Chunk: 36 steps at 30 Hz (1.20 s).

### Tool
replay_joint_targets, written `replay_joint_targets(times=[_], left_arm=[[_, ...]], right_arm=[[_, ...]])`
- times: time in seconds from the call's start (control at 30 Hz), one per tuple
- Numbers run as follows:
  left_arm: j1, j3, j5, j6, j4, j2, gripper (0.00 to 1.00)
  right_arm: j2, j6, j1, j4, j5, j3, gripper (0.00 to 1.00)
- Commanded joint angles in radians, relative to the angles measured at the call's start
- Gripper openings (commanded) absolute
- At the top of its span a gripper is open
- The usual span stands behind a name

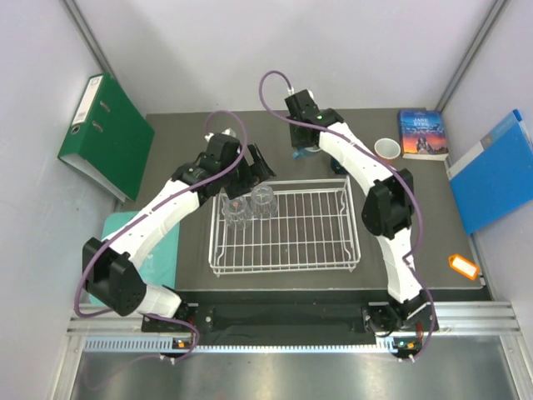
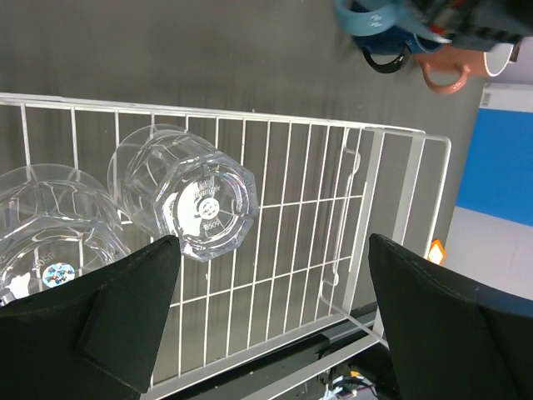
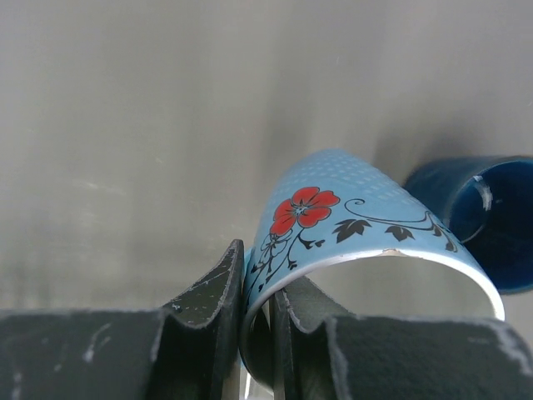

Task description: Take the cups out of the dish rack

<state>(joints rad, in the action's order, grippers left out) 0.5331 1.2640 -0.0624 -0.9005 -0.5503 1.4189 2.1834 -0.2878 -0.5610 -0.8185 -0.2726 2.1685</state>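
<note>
Two clear glass tumblers (image 1: 236,210) are sitting in the dish rack's (image 1: 283,268) far-left corner, and the left pincer (image 2: 271,246) is hanging released just above them. Beyond the rack, the right pincer (image 3: 256,279) is clenching the light blue mug's (image 3: 350,217) rim beside the dark blue mug (image 3: 483,225) at the bench (image 1: 375,125). It looks like the set-down step. Next calls for letting go cleanly, then closing on a tumbler.

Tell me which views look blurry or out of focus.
Left wrist: the light blue mug at the top edge is smeared, the glass tumblers crisp. Right wrist: that mug is sharp up close. Top external: sharp, evenly lit.
</note>
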Motion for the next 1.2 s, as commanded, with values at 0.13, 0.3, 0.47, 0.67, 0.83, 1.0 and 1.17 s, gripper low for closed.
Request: replay_joint_targets(times=[0.13, 0.3, 0.47, 0.67, 0.83, 1.0, 1.17], left_arm=[[0.002, 0.058, 0.006, 0.051, -0.04, 0.031, 0.99], [0.002, 0.063, -0.002, 0.061, -0.053, 0.043, 0.99], [0.001, 0.058, -0.014, 0.064, -0.054, 0.051, 0.99], [0.002, 0.06, -0.02, 0.068, -0.054, 0.057, 0.99], [0.002, 0.061, -0.02, 0.068, -0.054, 0.063, 0.99], [0.002, 0.061, -0.024, 0.063, -0.05, 0.071, 0.99], [0.002, 0.064, -0.008, 0.064, -0.042, 0.066, 0.99]], right_arm=[[0.093, -0.01, -0.005, -0.042, -0.007, 0.093, 0.0], [0.127, -0.024, 0.001, -0.051, 0.012, 0.099, 0.0], [0.154, -0.031, 0.015, -0.068, 0.036, 0.1, 0.0], [0.159, -0.036, 0.023, -0.064, 0.047, 0.06, 0.09], [0.156, -0.033, 0.027, -0.059, 0.053, 0.051, 0.22], [0.157, -0.031, 0.032, -0.059, 0.059, 0.044, 0.36], [0.119, -0.033, 0.032, -0.019, 0.059, 0.011, 0.57]])
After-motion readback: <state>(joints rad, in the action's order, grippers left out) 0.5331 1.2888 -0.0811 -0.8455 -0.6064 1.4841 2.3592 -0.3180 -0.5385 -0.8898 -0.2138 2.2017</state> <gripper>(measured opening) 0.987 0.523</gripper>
